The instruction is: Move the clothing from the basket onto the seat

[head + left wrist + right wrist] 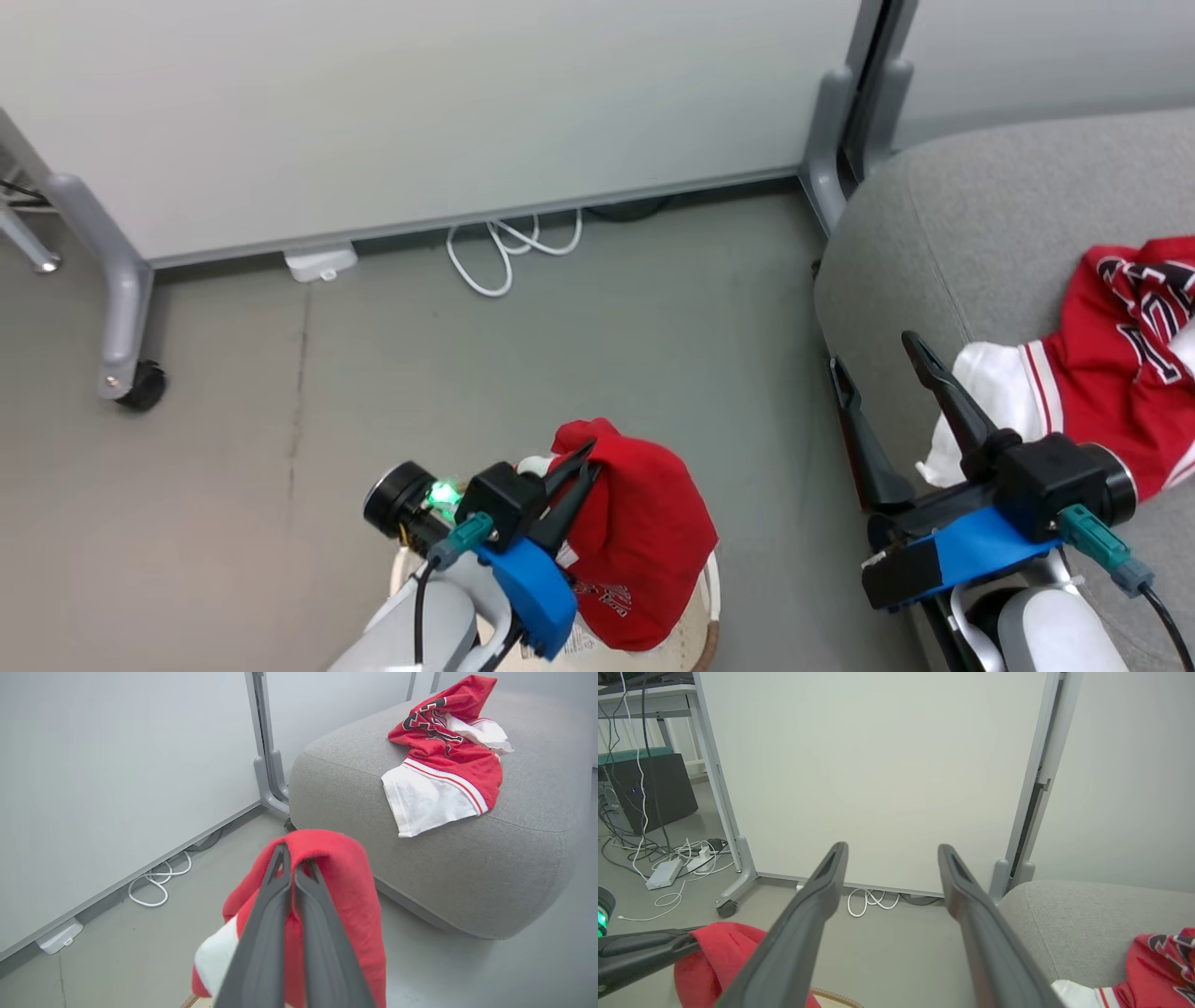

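Note:
My left gripper (581,464) is shut on a red garment (639,541), which hangs in a bunch from its fingers above the basket (698,627). In the left wrist view the closed fingers (280,891) pinch the cloth (350,891) at its top fold. The red jersey (1125,373) with white sleeves and black-white lettering lies crumpled on the grey seat (943,233), also seen as the jersey (444,760) on the seat (467,872). My right gripper (873,359) stands open and empty by the seat's left edge, its jaws wide apart (892,847).
A white partition panel (420,103) on grey legs with a castor (142,385) stands behind. A white cable loop (504,252) and a small white box (320,262) lie at its foot. Cables and a black box (649,788) sit at the far left.

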Robot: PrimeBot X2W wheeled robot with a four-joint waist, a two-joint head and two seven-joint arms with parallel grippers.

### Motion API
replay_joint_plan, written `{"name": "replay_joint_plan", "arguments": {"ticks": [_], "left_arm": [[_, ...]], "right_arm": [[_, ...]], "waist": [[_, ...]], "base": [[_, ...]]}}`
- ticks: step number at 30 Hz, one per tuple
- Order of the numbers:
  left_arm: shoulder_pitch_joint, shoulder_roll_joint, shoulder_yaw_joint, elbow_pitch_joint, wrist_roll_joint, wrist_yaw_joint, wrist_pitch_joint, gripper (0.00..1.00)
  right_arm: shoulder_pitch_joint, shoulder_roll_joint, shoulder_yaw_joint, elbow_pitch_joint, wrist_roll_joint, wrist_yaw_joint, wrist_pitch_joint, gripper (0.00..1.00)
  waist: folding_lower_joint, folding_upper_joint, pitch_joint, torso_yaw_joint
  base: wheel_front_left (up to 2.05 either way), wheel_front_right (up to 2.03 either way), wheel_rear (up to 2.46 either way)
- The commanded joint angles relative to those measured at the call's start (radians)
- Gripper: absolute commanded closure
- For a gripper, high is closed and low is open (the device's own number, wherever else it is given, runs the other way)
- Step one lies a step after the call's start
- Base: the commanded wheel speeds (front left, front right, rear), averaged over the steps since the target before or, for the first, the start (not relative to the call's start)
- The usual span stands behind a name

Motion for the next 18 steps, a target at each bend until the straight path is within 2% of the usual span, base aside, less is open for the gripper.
{"name": "replay_joint_plan", "arguments": {"ticks": [1, 18], "left_arm": [[-0.019, -0.002, 0.008, -0.005, -0.004, -0.001, -0.005, 1.0], [-0.255, -0.074, -0.092, 0.057, -0.184, -0.001, 0.025, 1.0]], "right_arm": [[0.015, -0.005, 0.0, -0.004, 0.004, 0.0, 0.0, 0.0], [0.055, -0.002, 0.011, 0.025, 0.016, 0.0, 0.02, 0.0]], "waist": [[0.0003, -0.0001, -0.021, 0.019], [0.0003, -0.0001, -0.092, 0.063]], "base": [[0.0, 0.0, 0.0], [0.0, 0.0, 0.0]]}}
